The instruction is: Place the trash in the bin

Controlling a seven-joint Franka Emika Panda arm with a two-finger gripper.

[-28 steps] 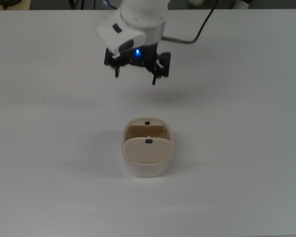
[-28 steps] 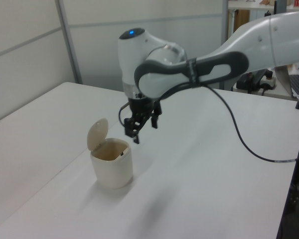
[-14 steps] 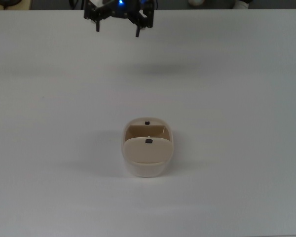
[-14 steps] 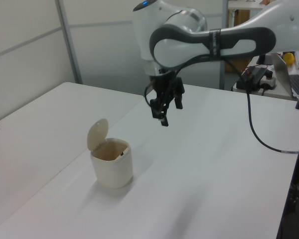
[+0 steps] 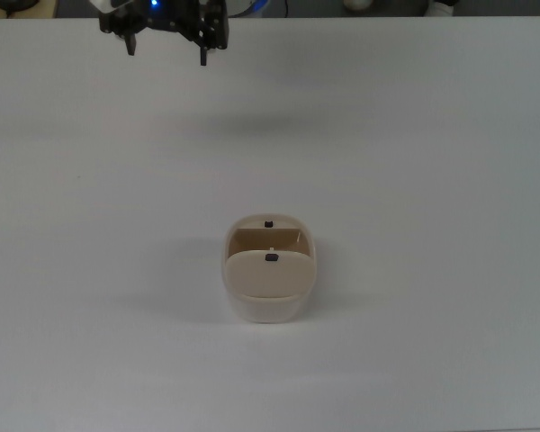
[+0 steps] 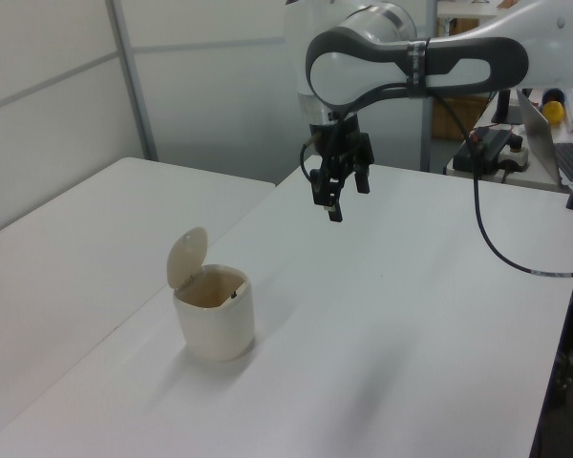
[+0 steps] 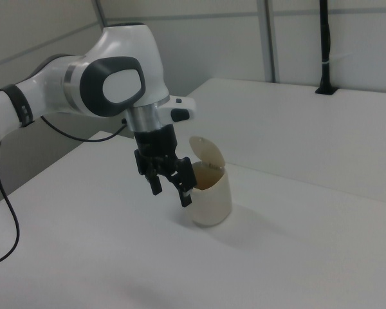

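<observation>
From the upper left of the top view I have the gripper (image 5: 166, 47) hanging high over the table (image 5: 432, 135), fingers spread apart with nothing between them, well away from the bin (image 5: 269, 270). Moving to the middle of the frame, the bin sits alone on the white surface, its swing lid (image 6: 186, 256) tipped up and the mouth open. In the left view the gripper (image 6: 335, 196) hovers at upper centre, well apart from the bin (image 6: 214, 312) at lower left. The trash? I can't spot it anywhere on the table, and the bin's inside is too shadowed for me to confirm it's in there. My worry: if the wad only lodged on the rim or under the lid, it could tip back out, and the propped lid may not swing shut by itself. I judge the drop done, unverified.
</observation>
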